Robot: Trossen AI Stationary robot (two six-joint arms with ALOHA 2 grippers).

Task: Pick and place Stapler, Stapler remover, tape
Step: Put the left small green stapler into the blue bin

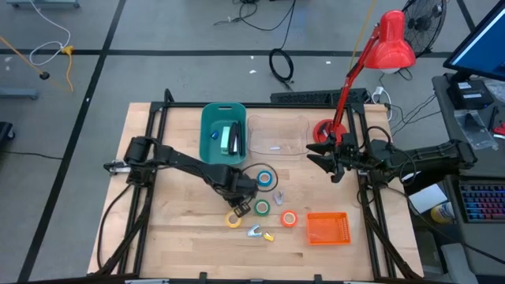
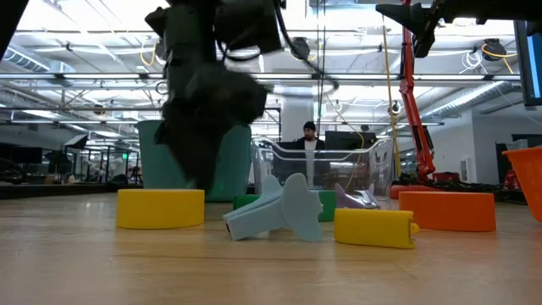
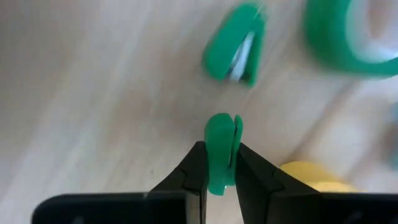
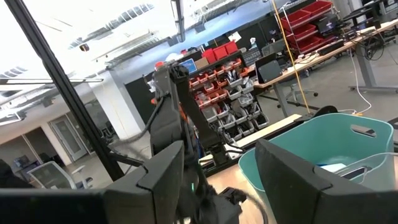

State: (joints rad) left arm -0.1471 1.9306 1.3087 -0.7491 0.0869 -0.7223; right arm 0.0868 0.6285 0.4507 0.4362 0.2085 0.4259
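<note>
Left gripper (image 3: 219, 163) pinches a green staple remover (image 3: 221, 152) by one thin end.

From where I stand, the jaws are clamped on the green claw piece at table centre, just to the lower left of the blue tape roll (image 1: 264, 177). The hold looks shallow, so it could twist or slip out on the lift toward the teal bin (image 1: 223, 118) at 12 o'clock, or clip the yellow roll (image 1: 233, 220) beside it. The right gripper (image 1: 333, 167) waits at 3 o'clock, raised, jaws apart. The green roll (image 1: 261, 207) and orange roll (image 1: 289, 218) lie nearby.
</note>
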